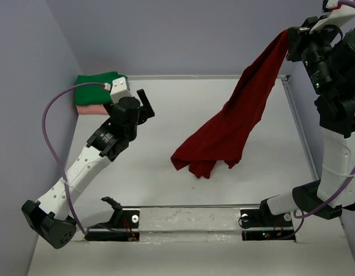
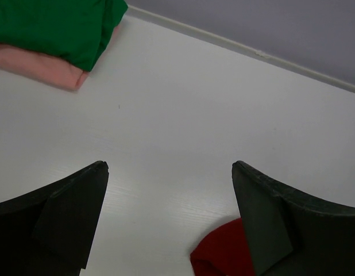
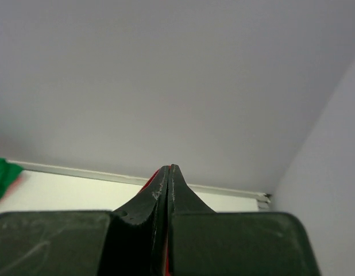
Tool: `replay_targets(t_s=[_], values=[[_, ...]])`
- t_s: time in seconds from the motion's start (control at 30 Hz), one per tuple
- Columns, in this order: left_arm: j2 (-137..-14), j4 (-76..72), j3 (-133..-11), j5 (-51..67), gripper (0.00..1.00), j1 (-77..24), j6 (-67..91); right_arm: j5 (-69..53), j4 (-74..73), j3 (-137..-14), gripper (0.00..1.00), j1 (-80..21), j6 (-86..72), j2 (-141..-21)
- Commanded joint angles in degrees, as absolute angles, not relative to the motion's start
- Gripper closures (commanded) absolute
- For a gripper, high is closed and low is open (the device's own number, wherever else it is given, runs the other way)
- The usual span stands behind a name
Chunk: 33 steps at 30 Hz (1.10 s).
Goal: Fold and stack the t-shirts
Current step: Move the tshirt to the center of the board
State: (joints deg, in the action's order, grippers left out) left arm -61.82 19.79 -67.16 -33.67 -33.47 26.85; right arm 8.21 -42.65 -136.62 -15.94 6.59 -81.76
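The white table is mostly bare in the middle, which leaves room for a shirt to be spread.

The dark red t-shirt is held up by one edge high over the far right corner. It hangs diagonally, and its lower part lies crumpled on the table near the middle. It is probably raised this way so that the cloth falls open before it is laid flat.

The green t-shirt is folded and lies on the folded pale pink t-shirt in the far left corner. Two thirds of the stack therefore appear done.

The right gripper is clamped on the red cloth, with a red sliver seen between its closed fingers.

The left gripper is held well above the table near the stack with its fingers wide apart and nothing between them. It is probably placed there to catch the hanging hem.
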Motion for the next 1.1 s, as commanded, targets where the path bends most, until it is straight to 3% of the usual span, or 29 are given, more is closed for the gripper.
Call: replay_targets(t_s=[0.0,0.3,0.43,0.53,0.63,0.8,1.07], values=[[-63.7,20.0,-69.1,-36.6,0.02,-36.1,26.7,24.4,-36.7,-137.1,1.00,-16.0,13.5,-78.5],[-65.7,21.4,-71.6,-39.5,0.02,-40.8,27.2,24.1,-35.0,-141.1,1.00,-16.0,15.8,-80.0],[-65.7,21.4,-70.8,-40.0,0.02,-41.5,27.8,20.0,-35.9,-140.5,1.00,-16.5,13.5,-82.3],[-65.5,21.9,-70.0,-40.8,0.02,-41.7,28.7,10.0,-37.1,-136.4,1.00,-16.5,8.8,-84.5],[-64.8,21.8,-69.8,-41.4,0.02,-41.7,29.1,-0.9,-39.0,-131.0,1.00,-21.2,3.6,-89.3],[-64.5,22.8,-71.5,-42.1,0.02,-41.8,28.7,5.8,-39.2,-128.8,1.00,-31.9,5.9,-96.5],[-62.4,23.6,-70.8,-43.4,0.02,-41.9,29.3,-0.4,-41.8,-144.9,1.00,-40.3,5.3,-99.1]])
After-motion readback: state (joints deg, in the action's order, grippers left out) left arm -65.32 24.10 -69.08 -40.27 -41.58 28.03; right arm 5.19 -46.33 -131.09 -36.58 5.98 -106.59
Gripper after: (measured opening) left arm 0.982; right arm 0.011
